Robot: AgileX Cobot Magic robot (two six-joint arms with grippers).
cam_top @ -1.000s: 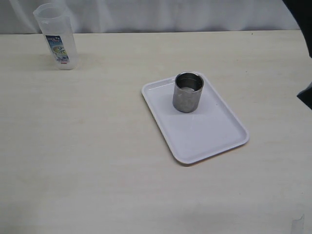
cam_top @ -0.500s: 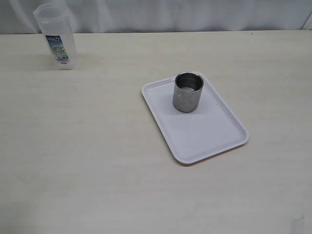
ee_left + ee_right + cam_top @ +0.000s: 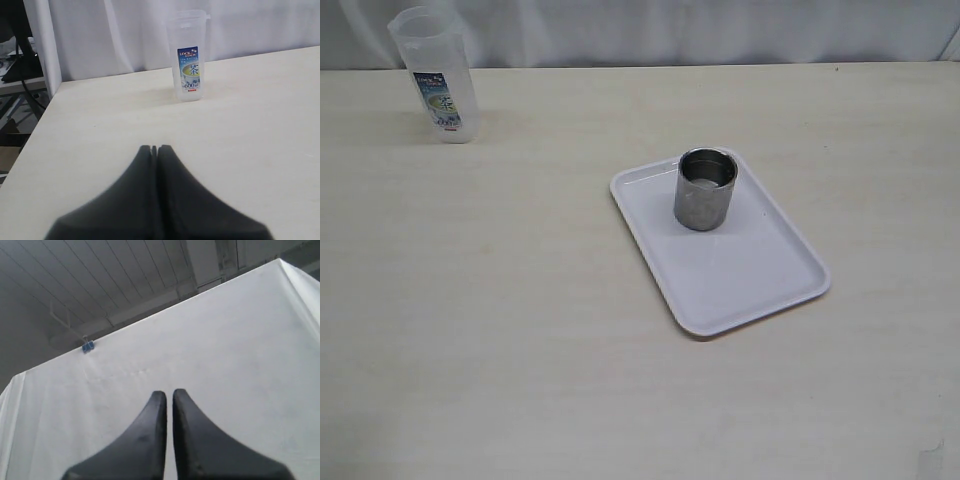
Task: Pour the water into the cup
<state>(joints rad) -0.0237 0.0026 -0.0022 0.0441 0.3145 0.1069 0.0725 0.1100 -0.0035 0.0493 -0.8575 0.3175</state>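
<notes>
The tall clear plastic container with a blue-and-white label stands upright at the far left of the table; its water level is too faint to tell. It also shows in the left wrist view, well ahead of my left gripper, which is shut and empty above the table. The short steel cup stands upright on the far part of a white tray. My right gripper is shut and empty, with only a thin slit between the jaws, facing a white curtain. Neither gripper shows in the exterior view.
The white tray lies at an angle right of the table's middle. A white curtain hangs behind the table's far edge. In the left wrist view the table's side edge drops off to cables and clutter.
A dark arm at the right edge of the exterior view one second ago has left that view. The container, cup and tray have not moved.
</notes>
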